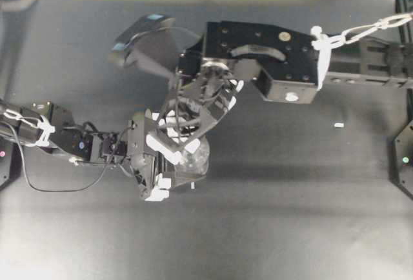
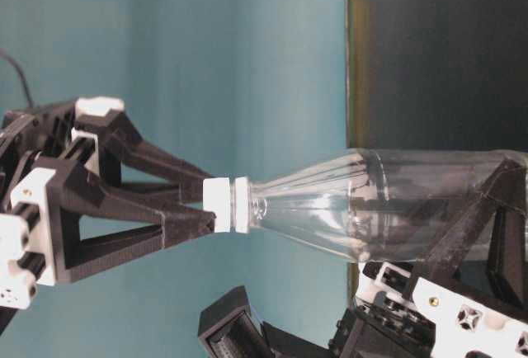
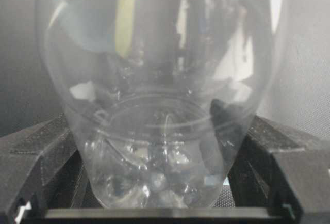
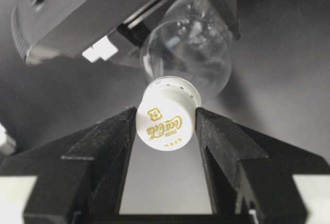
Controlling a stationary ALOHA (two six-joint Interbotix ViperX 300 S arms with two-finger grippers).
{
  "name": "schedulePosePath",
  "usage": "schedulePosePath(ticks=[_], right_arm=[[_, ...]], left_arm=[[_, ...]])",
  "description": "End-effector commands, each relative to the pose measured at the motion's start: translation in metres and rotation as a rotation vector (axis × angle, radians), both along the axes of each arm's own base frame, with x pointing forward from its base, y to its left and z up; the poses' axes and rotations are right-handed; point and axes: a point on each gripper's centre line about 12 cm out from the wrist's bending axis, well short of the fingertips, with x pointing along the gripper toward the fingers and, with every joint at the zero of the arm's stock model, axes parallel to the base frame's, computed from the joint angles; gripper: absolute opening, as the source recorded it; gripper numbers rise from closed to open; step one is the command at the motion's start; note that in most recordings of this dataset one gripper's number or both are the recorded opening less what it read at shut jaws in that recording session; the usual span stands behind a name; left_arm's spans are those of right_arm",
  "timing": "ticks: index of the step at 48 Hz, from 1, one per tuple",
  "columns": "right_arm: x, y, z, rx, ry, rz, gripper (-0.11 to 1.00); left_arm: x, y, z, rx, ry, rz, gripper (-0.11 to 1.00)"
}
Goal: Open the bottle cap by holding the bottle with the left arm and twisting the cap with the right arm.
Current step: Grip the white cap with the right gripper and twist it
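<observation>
The right gripper (image 4: 166,126) is closed on the bottle cap (image 4: 166,114): in the right wrist view its two black fingers (image 4: 108,146) press against opposite sides of the white cap, whose top carries gold lettering. In the table-level view the same fingers (image 2: 177,209) meet the cap (image 2: 221,204) at the end of the bottle's neck.

The left gripper (image 3: 154,203) holds the bottle (image 3: 154,105) by its lower body. In the left wrist view the clear, round base sits between two black fingers (image 3: 41,152), one touching each side. In the table-level view the clear body (image 2: 388,205) widens from the neck and is framed by the black lattice of that gripper.

From overhead, the bottle (image 1: 193,157) is only partly visible beneath the crossing grippers, near the middle of the dark surface (image 1: 290,215), somewhat toward its left edge. The left arm (image 1: 71,139), slim with loose black cables and a white tie wrap, reaches in from the left edge. The right arm (image 1: 271,60), with its large boxy segment, comes in from the right edge near the far side and angles down over the bottle.

A small white scrap (image 1: 339,125) lies on the surface well apart from the bottle, toward the right edge.
</observation>
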Motion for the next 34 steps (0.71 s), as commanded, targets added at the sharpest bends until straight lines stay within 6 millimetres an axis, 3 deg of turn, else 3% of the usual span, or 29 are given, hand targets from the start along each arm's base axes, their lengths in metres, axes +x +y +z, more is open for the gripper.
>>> schedulePosePath(ticks=[1,25,34], right_arm=[[0.003,0.006,0.010,-0.021,-0.037,0.131,0.37],[0.003,0.013,0.014,-0.133,-0.100,0.752,0.37],[0.006,0.021,0.012,-0.167,-0.151,0.874,0.37]], left_arm=[[0.001,0.001,0.000,0.001,-0.002,0.002,0.81],[0.000,0.001,-0.001,0.001,0.002,0.002,0.81],[0.000,0.001,-0.001,0.001,0.002,0.002,0.81]])
